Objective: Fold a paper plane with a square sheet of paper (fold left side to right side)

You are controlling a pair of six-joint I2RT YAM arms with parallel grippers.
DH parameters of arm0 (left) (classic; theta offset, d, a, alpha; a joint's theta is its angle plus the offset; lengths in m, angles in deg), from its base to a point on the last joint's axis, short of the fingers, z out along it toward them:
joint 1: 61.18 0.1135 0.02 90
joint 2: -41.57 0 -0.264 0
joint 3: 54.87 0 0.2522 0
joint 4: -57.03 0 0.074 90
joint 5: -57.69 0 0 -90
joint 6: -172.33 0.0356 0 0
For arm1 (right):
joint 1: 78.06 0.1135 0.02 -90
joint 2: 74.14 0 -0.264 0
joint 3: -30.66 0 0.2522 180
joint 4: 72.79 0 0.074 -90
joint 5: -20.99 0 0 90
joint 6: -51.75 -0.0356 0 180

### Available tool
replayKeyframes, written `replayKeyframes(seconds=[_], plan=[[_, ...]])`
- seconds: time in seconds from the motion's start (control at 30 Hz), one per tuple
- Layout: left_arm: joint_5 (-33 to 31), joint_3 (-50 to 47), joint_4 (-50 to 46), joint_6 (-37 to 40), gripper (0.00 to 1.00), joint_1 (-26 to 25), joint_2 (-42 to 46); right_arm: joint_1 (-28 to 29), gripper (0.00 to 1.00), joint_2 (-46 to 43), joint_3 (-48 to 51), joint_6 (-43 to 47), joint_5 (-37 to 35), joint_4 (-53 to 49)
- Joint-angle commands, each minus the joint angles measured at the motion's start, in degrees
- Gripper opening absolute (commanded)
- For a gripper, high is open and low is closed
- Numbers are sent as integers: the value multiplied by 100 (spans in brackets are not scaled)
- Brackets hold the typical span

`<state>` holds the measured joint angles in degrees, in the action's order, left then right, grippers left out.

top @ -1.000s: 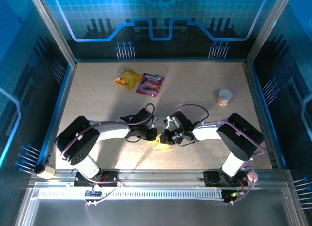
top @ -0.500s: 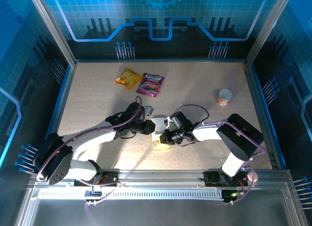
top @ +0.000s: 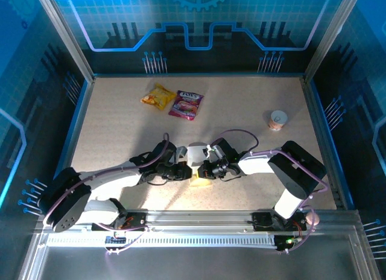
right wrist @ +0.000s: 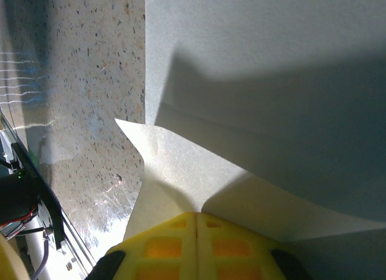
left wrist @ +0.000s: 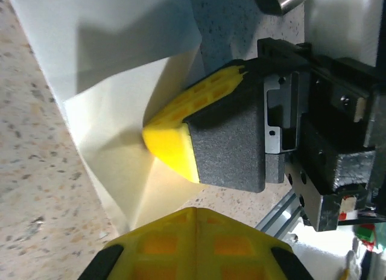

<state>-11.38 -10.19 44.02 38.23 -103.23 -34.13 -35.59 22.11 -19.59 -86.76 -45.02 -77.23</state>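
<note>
While my left gripper [left wrist: 196, 212] is raised and my right gripper [right wrist: 197, 215], both with jaws together, presses the paper [right wrist: 271, 63] beneath its tips, I judge creasing underway; next needs a sweep along the fold.

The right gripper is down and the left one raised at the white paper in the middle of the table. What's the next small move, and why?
Probably slide the left gripper along the fold, pressing down, with the right gripper pinning the sheet of paper. Both are shut, with only the right one's tips at the sheet, and in the wrist views the folded flap looks raised and shadowed rather than creased flat.
</note>
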Motion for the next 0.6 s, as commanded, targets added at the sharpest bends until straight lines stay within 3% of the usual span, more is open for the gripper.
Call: replayKeyframes(seconds=[0.0, 0.57], plan=[[298, -3, 355, -340, 4, -102, -309, 151, 0, 172, 98, -55, -204, -707], [220, 32, 579, -427, 2, -190, -1232, 155, 0, 170, 90, -20, -217, -821]])
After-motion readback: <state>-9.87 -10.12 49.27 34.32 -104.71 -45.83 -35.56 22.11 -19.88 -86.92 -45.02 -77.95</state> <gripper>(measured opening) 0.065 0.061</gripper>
